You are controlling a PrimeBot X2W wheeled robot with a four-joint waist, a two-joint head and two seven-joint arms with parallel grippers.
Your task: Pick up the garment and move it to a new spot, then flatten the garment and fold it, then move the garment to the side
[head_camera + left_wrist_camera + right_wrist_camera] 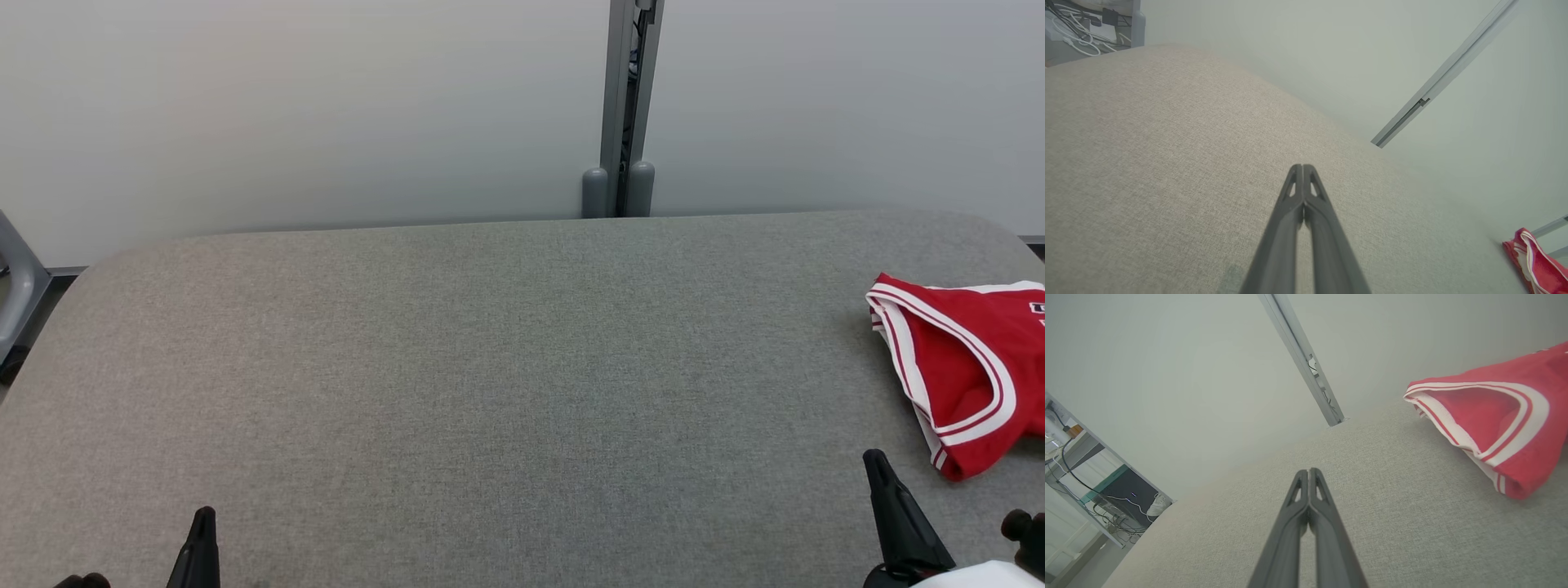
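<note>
The garment (967, 367) is a red top with white and red striped trim, lying bunched at the right edge of the grey table (490, 367). It also appears at the lower right of the left wrist view (1535, 265) and the upper right of the right wrist view (1502, 420). My right gripper (878, 461) hovers just left of and nearer than the garment, shut and empty (1309, 472). My left gripper (204, 516) sits low at the near left, far from the garment, with its fingers pressed together on nothing (1302, 167).
A pale wall with a vertical metal post (624, 106) stands behind the table. Shelving with cables (1094, 490) stands off the table's left end. A grey frame part (16, 286) shows at the far left edge.
</note>
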